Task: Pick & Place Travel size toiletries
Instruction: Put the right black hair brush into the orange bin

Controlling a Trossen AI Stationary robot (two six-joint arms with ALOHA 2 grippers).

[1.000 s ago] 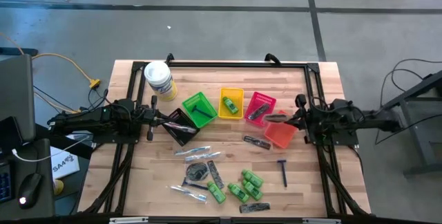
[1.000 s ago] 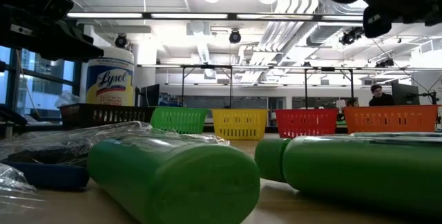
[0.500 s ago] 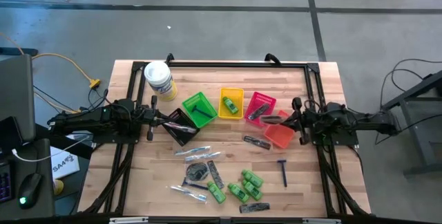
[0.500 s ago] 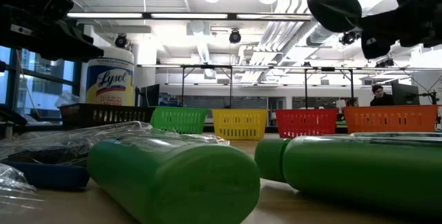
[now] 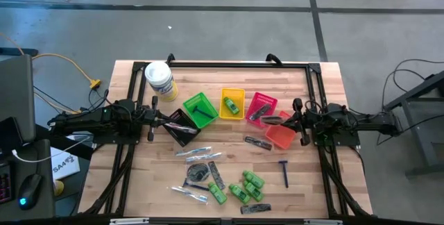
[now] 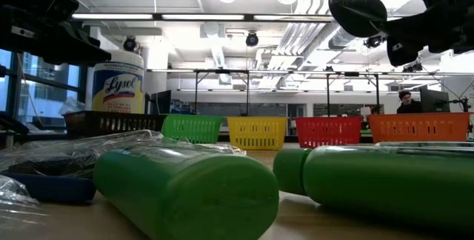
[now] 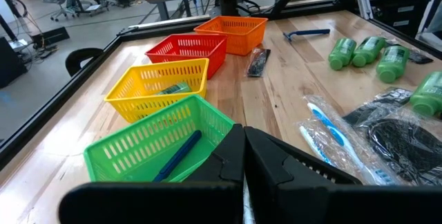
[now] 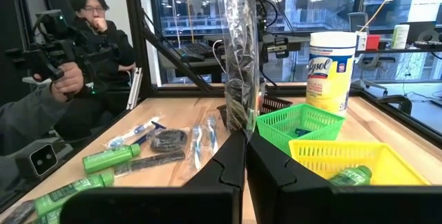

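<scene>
Right wrist view: clear-wrapped dark item [image 8: 238, 58] upright, pinched between fingers [image 8: 231, 165].

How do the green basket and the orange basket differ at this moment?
The green basket holds a blue-handled razor; the orange basket looks empty. The green basket sits near the left gripper, the orange basket near the right gripper, which is shut on a clear-wrapped dark item. Both are small slotted plastic baskets.

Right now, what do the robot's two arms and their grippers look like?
Both arms are dark, nearly black, jointed and slim, mounted on black frames at the table's sides. The left gripper and right gripper each have two matte black, wedge-shaped fingers, tapering to the tips. No markings show.
</scene>
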